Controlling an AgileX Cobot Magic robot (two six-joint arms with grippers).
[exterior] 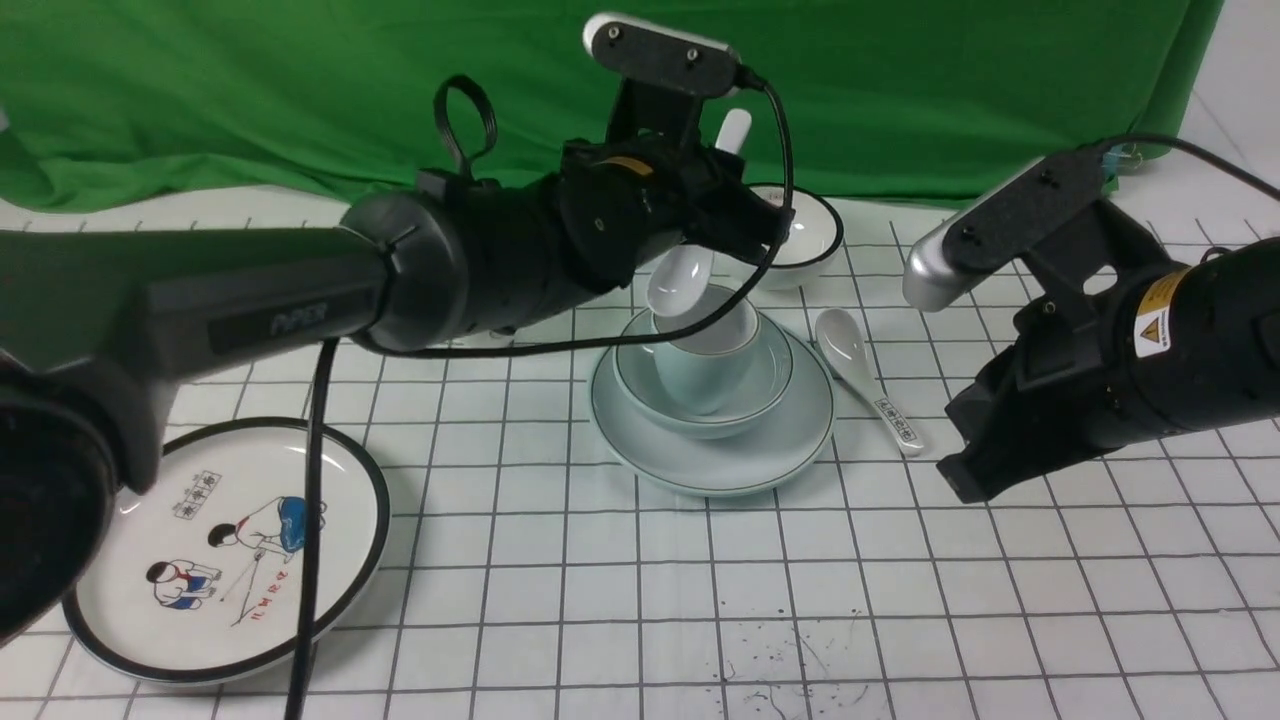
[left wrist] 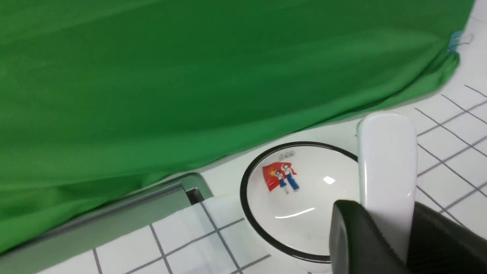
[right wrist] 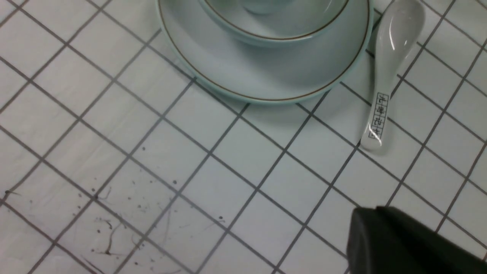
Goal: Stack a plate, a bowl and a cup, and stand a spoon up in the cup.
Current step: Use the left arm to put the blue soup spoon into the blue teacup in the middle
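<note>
The pale plate (exterior: 712, 455) lies mid-table with the plain bowl (exterior: 765, 385) on it and the pale blue cup (exterior: 705, 370) standing in the bowl. My left gripper (exterior: 722, 215) is shut on the handle of the plain white spoon (exterior: 682, 280), held steeply with the scoop end down. The scoop hangs at the cup's left rim; I cannot tell whether they touch. In the left wrist view the spoon handle (left wrist: 386, 163) sticks out between the shut fingers (left wrist: 354, 236). My right gripper (exterior: 975, 470) is shut and empty, right of the plate (right wrist: 228, 72) and high over the table.
A white spoon with printed characters (exterior: 868, 385) lies just right of the plate. A black-rimmed bowl with a red picture (exterior: 805, 240) stands behind the stack. A black-rimmed cartoon plate (exterior: 225, 550) lies front left. Green cloth hangs at the back.
</note>
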